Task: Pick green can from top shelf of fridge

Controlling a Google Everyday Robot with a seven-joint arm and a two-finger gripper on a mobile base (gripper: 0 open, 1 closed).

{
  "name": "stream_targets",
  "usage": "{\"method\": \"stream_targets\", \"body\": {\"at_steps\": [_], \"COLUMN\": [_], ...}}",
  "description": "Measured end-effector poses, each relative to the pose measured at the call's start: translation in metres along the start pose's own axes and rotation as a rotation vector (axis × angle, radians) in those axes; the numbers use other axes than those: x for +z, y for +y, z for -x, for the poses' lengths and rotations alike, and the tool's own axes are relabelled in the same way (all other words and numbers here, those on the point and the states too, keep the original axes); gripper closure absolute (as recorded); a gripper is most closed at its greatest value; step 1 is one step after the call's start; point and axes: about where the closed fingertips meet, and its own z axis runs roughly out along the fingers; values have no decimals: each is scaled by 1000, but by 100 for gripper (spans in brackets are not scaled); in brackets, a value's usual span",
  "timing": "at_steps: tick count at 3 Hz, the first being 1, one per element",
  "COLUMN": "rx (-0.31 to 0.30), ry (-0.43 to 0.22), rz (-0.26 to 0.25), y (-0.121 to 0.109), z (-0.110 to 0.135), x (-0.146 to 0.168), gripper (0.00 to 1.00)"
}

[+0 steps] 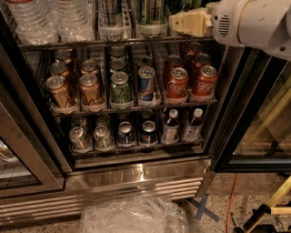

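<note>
Green can (151,13) on the top shelf (68,44), hand (188,22) just beside it.
The pale green can stands upright in a white lane tray at the front of the fridge (136,175), next to a striped can (111,13). The cream hand hovers at shelf height on the can's other side. I cannot tell whether it is wide or narrow.
</note>
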Motion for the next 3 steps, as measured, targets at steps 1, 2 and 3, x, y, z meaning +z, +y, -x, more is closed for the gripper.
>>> {"method": "stream_targets", "body": {"at_steps": [1, 2, 3], "rx": [-7, -17, -24], "ry": [-1, -11, -36], "rz": [-17, -49, -17], "y": [-7, -22, -30], "z": [-1, 0, 1], "x": [2, 7, 43], "gripper": [25, 24, 24]}}
